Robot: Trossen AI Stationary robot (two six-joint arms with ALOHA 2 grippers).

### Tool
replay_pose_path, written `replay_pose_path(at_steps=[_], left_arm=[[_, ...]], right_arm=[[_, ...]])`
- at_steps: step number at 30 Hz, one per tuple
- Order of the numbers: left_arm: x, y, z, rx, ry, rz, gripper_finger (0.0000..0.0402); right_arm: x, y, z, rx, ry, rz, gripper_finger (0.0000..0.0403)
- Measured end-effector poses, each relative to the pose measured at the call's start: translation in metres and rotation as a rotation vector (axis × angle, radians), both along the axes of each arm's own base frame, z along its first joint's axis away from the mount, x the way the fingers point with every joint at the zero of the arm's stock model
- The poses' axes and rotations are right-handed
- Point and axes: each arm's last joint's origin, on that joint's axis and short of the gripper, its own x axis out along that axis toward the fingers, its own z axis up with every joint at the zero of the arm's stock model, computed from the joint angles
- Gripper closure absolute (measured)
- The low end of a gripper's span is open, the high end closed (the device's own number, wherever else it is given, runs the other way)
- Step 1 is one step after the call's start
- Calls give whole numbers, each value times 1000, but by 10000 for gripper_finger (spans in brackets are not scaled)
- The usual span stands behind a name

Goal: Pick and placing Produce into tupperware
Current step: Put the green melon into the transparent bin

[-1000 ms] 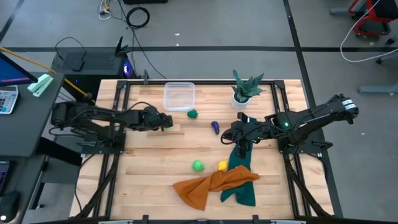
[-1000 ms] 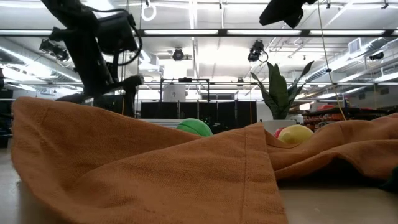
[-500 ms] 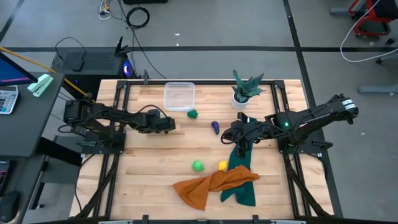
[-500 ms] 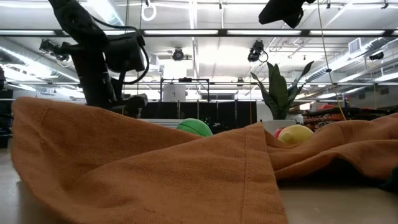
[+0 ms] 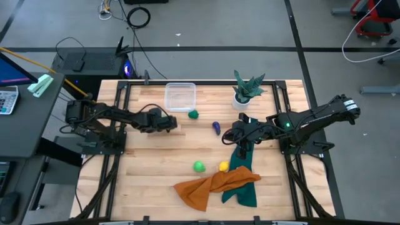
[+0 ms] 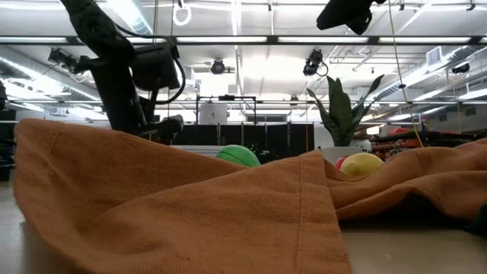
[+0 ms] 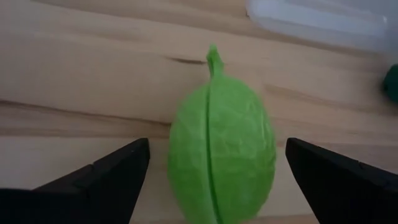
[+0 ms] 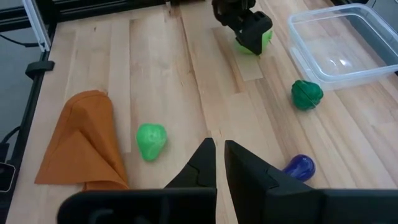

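Left end effector point(image 7: 211, 180) spread wide around a light green fruit point(image 7: 221, 152) on the table point(image 5: 156, 156), fruit mostly hidden from above, just beside the clear container point(image 5: 180, 97), right end effector point(image 8: 219, 165) nearly closed, empty, over the dark green cloth point(image 5: 240, 181), orange cloth point(image 6: 175, 205) blocking most of the low view

text: none legible | labels: none | numbers: none | signs: none

- The left arm is reaching in from 9 o'clock, its tool point(image 5: 170, 123) sitting low with fingers point(image 7: 106, 177) spread wide.
- The right arm is stretching in from 3 o'clock, its tool point(image 5: 240, 145) pointing downward, fingers point(image 8: 200, 163) nearly touching.
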Motion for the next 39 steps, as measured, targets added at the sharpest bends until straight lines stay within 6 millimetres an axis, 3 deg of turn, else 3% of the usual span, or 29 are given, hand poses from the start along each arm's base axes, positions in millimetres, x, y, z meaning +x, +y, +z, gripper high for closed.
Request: replay_pose_path(at_steps=[30, 39], left_arm=[[1, 3, 0, 14, -21, 12, 141], [4, 4, 1, 17, -48, 12, 149]], right_arm=[[0, 0, 0, -4, -2, -6, 398], [0, -1, 0, -16, -5, -21, 398]])
